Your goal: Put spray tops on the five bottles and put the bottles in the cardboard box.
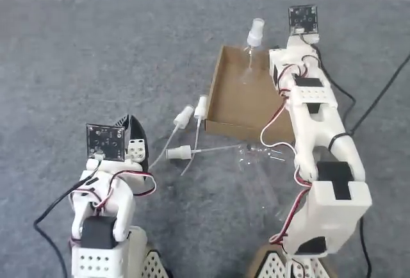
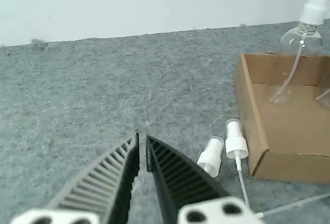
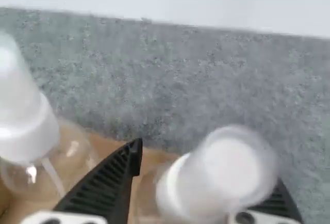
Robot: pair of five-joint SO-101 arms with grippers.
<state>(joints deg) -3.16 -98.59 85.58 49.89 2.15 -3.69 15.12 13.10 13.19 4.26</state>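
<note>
A shallow brown cardboard box [image 1: 246, 102] with plain walls sits open on the grey carpeted surface [image 1: 77, 54]. In the box's far corner a clear plastic bottle [image 1: 248, 68] stands upright. It wears a white spray top [image 1: 255, 33], and its thin dip tube shows through the wall.

The right gripper [image 3: 203, 182] hangs over the box, just beside that bottle. It is opening around a second capped bottle [image 3: 221, 175], whose round white top sits between the black ribbed fingers [image 3: 111, 180].

Outside the box, by the corner nearest the left arm, three loose white spray tops lie with their long tubes trailing. Two lie close together [image 1: 184, 116] [image 1: 201, 107] near the box wall, and the third [image 1: 179, 153] lies a little farther out. Along the box's near edge, uncapped clear bottles [image 1: 256, 157] lie on their sides. They are so transparent that I cannot count them.

The left gripper [image 2: 143, 149] is well apart from the box, beyond the loose tops and raised above the surface. It is closed to a thin slit and grips nothing.

Each wrist carries a small dark camera board [image 1: 106, 142]. Any print on these is too small to read.
</note>
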